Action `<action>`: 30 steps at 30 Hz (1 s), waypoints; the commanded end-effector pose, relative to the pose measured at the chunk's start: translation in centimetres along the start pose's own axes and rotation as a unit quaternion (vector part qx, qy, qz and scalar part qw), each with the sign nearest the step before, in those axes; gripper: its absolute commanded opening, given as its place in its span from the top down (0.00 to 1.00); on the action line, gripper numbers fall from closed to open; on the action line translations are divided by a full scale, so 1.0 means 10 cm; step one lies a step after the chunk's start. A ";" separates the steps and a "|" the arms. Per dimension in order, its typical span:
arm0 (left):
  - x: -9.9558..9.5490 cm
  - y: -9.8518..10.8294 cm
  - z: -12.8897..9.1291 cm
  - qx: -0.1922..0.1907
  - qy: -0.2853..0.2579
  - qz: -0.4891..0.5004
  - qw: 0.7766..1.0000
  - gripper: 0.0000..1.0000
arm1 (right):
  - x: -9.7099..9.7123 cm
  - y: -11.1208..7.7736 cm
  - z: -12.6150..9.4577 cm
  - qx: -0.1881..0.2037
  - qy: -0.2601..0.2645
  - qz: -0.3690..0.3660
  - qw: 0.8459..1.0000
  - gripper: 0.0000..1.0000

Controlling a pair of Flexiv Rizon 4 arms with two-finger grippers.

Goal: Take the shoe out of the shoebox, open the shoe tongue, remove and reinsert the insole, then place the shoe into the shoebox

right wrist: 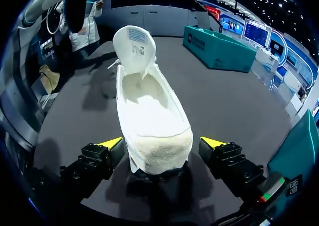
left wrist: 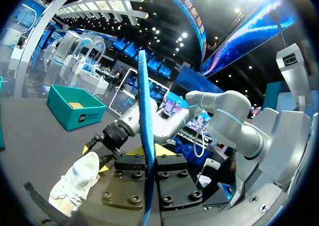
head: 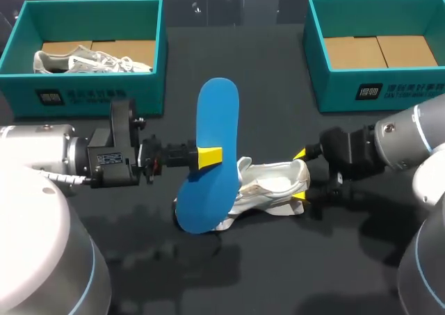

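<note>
1. L gripper: closed on the blue insole, gripping it at about mid-length. The insole stands near upright and clear of the shoe. Its lower end is well above the table, and its upper end leans slightly away from the robot. In the L wrist view the insole appears edge-on, clamped between the finger plates.

2. R gripper: fingers set wide, one on each side of the heel. The R wrist view shows a gap between each yellow tip and the heel, so there is no grip.

3. White shoe: out of the box and on the table approx. at centre, just beside the insole. The toe points toward the L arm and the heel toward the R gripper. Tongue: folded up and forward, so the shoe's interior is exposed.

4. L shoebox: teal, far-left on the table, and contains a second sneaker.

5. R shoebox: teal, far-right on the table, with its cardboard floor visible.
</note>
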State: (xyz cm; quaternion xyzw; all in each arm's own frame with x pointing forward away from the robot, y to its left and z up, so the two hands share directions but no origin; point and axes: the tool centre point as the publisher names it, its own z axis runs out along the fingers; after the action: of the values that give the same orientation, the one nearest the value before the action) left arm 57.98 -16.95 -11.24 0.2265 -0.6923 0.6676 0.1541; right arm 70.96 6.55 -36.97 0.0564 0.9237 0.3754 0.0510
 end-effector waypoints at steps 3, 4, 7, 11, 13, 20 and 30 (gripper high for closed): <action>0.00 0.01 0.01 0.001 0.000 0.000 1.000 1.00 | 0.03 0.12 -0.13 0.163 0.000 0.006 0.987 0.00; 0.00 0.01 0.01 0.001 0.000 0.000 1.000 1.00 | 0.03 0.12 -0.14 0.170 0.001 0.008 0.985 0.00; 0.00 0.01 0.01 0.001 0.000 0.000 1.000 1.00 | 0.03 0.16 -0.17 0.211 0.006 0.018 0.977 0.00; 0.00 0.01 0.01 0.001 0.000 0.000 1.000 1.00 | 0.05 0.21 -0.18 0.240 0.014 0.025 0.970 0.00; 0.00 0.01 0.01 0.001 0.000 0.000 1.000 1.00 | 0.05 0.24 -0.20 0.254 0.015 0.028 0.967 0.00; 0.00 0.01 0.01 0.001 0.000 0.000 1.000 1.00 | 0.11 0.35 -0.26 0.288 0.014 0.028 0.957 0.00; 0.00 0.01 0.01 0.001 0.000 0.000 1.000 1.00 | 0.11 0.35 -0.26 0.288 0.014 0.028 0.957 0.00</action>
State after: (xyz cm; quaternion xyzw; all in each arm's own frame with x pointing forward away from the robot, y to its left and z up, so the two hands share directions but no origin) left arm 57.94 -16.90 -11.18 0.2267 -0.6926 0.6672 0.1538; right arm 69.77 7.06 -32.86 0.0873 0.9808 0.1736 0.0144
